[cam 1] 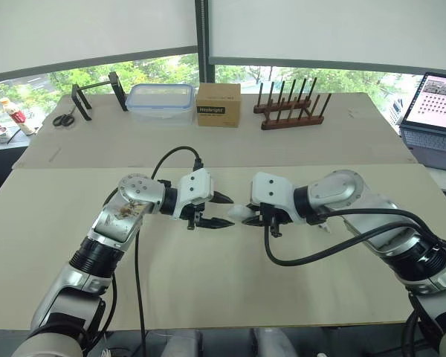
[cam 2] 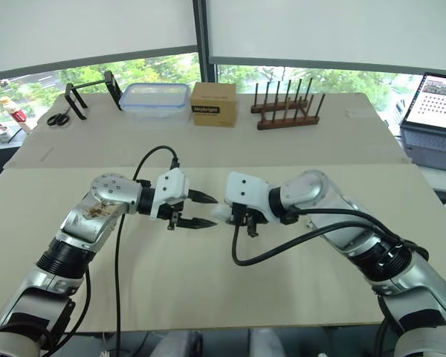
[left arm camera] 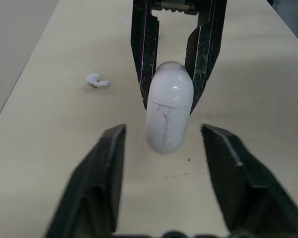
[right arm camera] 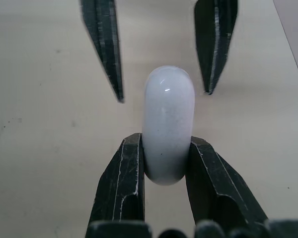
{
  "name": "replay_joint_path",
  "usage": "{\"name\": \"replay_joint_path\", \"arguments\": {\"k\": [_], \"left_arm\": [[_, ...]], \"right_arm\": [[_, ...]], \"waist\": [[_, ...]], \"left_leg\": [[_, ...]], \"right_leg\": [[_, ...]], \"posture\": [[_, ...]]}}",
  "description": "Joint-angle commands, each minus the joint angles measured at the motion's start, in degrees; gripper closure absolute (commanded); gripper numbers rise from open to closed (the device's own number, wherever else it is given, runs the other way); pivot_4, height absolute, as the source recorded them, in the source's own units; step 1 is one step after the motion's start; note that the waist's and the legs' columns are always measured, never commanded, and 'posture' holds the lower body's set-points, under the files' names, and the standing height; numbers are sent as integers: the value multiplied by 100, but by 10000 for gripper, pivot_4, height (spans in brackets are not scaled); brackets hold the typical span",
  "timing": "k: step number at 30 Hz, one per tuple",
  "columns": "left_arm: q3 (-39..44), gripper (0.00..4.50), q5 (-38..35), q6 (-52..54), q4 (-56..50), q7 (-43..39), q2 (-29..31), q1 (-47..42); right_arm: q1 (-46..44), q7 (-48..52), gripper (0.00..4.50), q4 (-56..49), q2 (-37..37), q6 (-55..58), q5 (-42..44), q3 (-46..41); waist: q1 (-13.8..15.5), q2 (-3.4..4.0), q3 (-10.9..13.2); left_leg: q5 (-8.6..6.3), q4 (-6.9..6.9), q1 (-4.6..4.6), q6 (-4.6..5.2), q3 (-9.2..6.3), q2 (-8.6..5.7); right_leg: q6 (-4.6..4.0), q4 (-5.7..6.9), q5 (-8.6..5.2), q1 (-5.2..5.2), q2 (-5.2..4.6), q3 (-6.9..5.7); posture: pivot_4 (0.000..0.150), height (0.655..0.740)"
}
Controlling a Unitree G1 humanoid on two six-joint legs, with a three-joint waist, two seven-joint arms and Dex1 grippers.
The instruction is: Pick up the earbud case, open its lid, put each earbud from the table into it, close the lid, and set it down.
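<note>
Right gripper (right arm camera: 165, 140) pinched the earbud case (right arm camera: 168, 114), its long axis pointing at the left gripper (cam 1: 231, 210), jaws spread.

Far edge of counter (cam 1: 208, 297), left to right: scissors (cam 1: 64, 117), black frame (cam 1: 97, 93), clear lidded container (cam 1: 160, 101), cardboard box (cam 1: 218, 104) just beside it, wooden peg rack (cam 1: 290, 108). Laptop (cam 1: 436, 103), possibly on a crate, far right.
</note>
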Motion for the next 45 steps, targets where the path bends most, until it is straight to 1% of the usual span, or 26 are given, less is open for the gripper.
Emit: {"name": "replay_joint_path", "arguments": {"k": [1, 2, 10, 15, 18, 21, 26, 36, 39, 40, 42, 45], "left_arm": [[17, 37327, 28, -39, -58, 17, -64, -137], [-9, 40243, 59, -56, -66, 21, -75, -121], [13, 40278, 97, 70, -215, 91, -158, -95], [-18, 40278, 103, 64, -306, -60, -87, -80], [43, 40278, -63, 214, -329, -220, -49, -119], [17, 24992, 65, 59, -265, -265, 10, -145], [2, 788, 168, -148, -172, -314, 16, -193], [-28, 700, 147, -107, -22, -423, -24, -314], [-41, 9377, 135, -55, -58, -425, -63, -296], [-50, 13770, 137, -43, -68, -428, -73, -291], [-64, 24431, 161, -50, -77, -404, -96, -278], [-72, 38739, 162, -29, -98, -382, -108, -259]], "right_arm": [[-3, 88, 37502, -202, 44, -163, -100, -256], [4, 104, 37502, -204, 61, -164, -120, -266], [58, 239, 37502, -250, 127, -172, -242, -328], [50, 299, 37502, -250, 147, -157, -286, -351], [46, 359, 37503, -242, 145, -155, -329, -361], [48, 404, 37505, -238, 140, -166, -372, -363], [51, 450, 37505, -238, 131, -193, -429, -356], [75, 496, 37505, -256, 157, -269, -538, -346], [79, 510, 37505, -264, 187, -282, -551, -361], [77, 516, 37504, -265, 197, -286, -556, -364], [75, 525, 37505, -268, 211, -294, -561, -369], [77, 546, 37506, -281, 218, -312, -567, -378]], "waist": [[0, 0, 0], [0, 0, 0], [2, 0, 0], [0, 0, 0], [3, 0, 0], [3, 0, 0], [3, 0, 0], [1, 0, 0], [2, 0, 0], [2, 0, 0], [3, 0, 0], [2, 0, 0]], "left_leg": [[0, 0, 0, 0, 0, 0], [0, 0, -1, 0, 0, 0], [0, 1, 0, 0, 0, -1], [0, 1, 0, 0, 0, 0], [0, 1, 0, 0, 0, -1], [0, 2, 0, 0, -1, -1], [0, 3, 0, 0, 0, -1], [0, 4, 0, 0, -1, -1], [0, 4, 0, 0, 0, -1], [0, 4, 0, 0, -1, -1], [0, 4, 0, 0, -1, -1], [0, 4, 0, 0, -1, -1]], "right_leg": [[0, 0, 0, 0, 0, 0], [0, 0, 0, 0, 0, 0], [0, 0, 0, 1, 0, 0], [0, 1, 0, 0, 0, 0], [0, 1, 0, 1, 0, 0], [0, 1, 0, 1, -1, 0], [0, 1, 0, 1, 0, 0], [0, 1, 0, 1, 0, 0], [0, 1, 0, 1, 0, 0], [0, 2, 0, 1, 0, 0], [0, 2, 0, 1, 0, 0], [0, 2, 0, 1, 0, 0]], "posture": [[1500, 7400], [1500, 7400], [1500, 7400], [1500, 7400], [1500, 7400], [1500, 7400], [1500, 7400], [1500, 7400], [1500, 7400], [1500, 7400], [1500, 7400], [1500, 7400]]}}
